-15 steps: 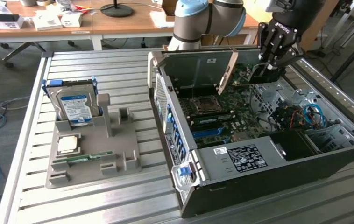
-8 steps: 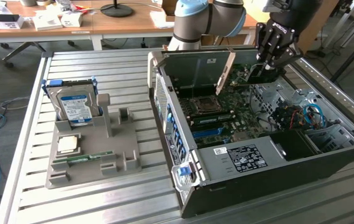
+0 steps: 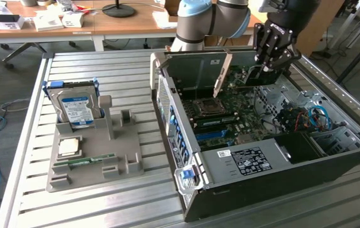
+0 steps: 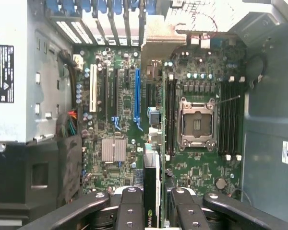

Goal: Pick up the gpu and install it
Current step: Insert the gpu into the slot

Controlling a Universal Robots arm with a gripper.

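Note:
The gpu is a green-brown card with a pale metal bracket strip at one end. It hangs on edge above the motherboard inside the open computer case. My gripper is shut on the card's upper edge at the case's far side. In the wrist view the gpu appears edge-on between my black fingers, its bracket toward the case's slotted rear wall. It hovers just beside the long blue slot, on the side toward the CPU socket.
A grey holder on the slatted table, at the exterior view's left, carries a hard drive, a CPU chip and a RAM stick. The power supply fills the case's near end. Cluttered desks stand behind.

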